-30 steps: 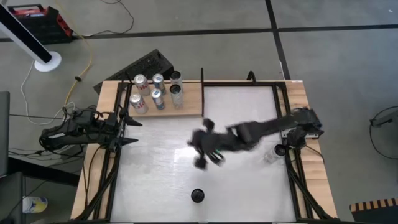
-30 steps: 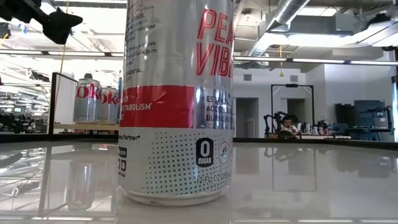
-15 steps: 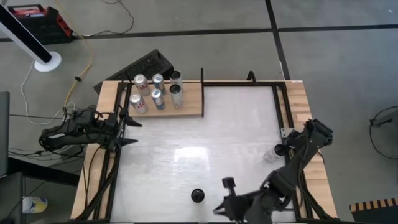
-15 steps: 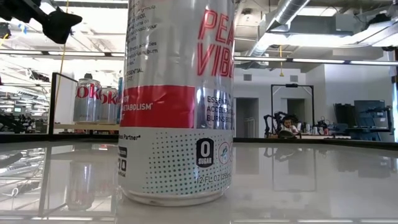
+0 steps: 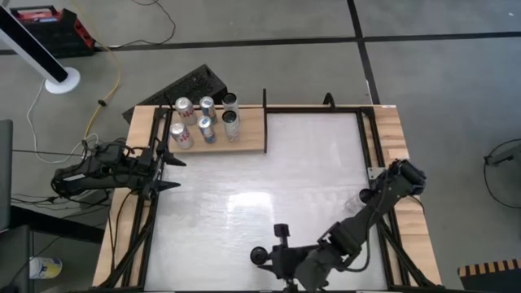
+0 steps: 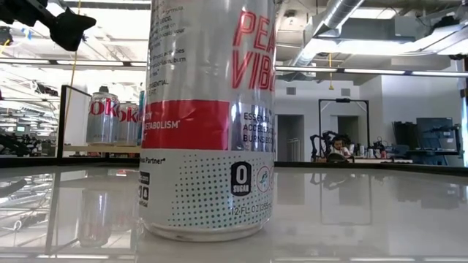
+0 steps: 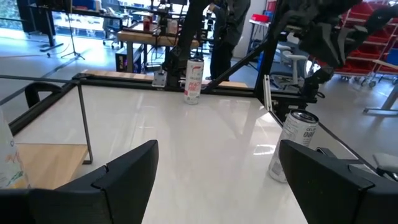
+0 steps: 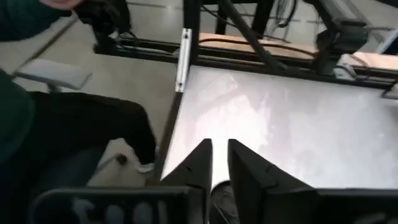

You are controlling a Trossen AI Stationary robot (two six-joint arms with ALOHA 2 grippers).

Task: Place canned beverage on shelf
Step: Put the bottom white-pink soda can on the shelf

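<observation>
At the table's left edge, the left gripper (image 5: 174,172) hung over the rail beside the glossy white tabletop (image 5: 244,203), pointing inward. Its two dark fingers (image 7: 127,168) were spread wide with nothing between them.

Just inward of it, in the far left corner, lay the shelf (image 5: 249,135), a flat rectangular board of light wood with visible grain. Six upright cans (image 5: 206,129) stood on it in two rows of three, crowded toward its left end, so the right end was bare. In the low view these shelf cans showed as silver with red lettering.

Toward the middle of the near edge stood a single canned beverage (image 5: 259,256), upright on the white top and well apart from the shelf. In the low view it filled the frame: a tall slim silver-and-white can (image 6: 212,117) with a red band around its middle, large red letters above, a field of small dots below and a black "0 sugar" badge near the base. The tabletop mirrored its foot.

The right gripper (image 5: 275,254) was high over the near edge just beside this can, at the end of the right arm (image 5: 370,207), which stretched in from the table's right side. It did not touch the can. In the right wrist view its fingers (image 8: 200,163) stood close with only a narrow slit between them, gripping nothing.

By the right rail stood a second loose can (image 5: 353,203), white with red print in the left wrist view.
</observation>
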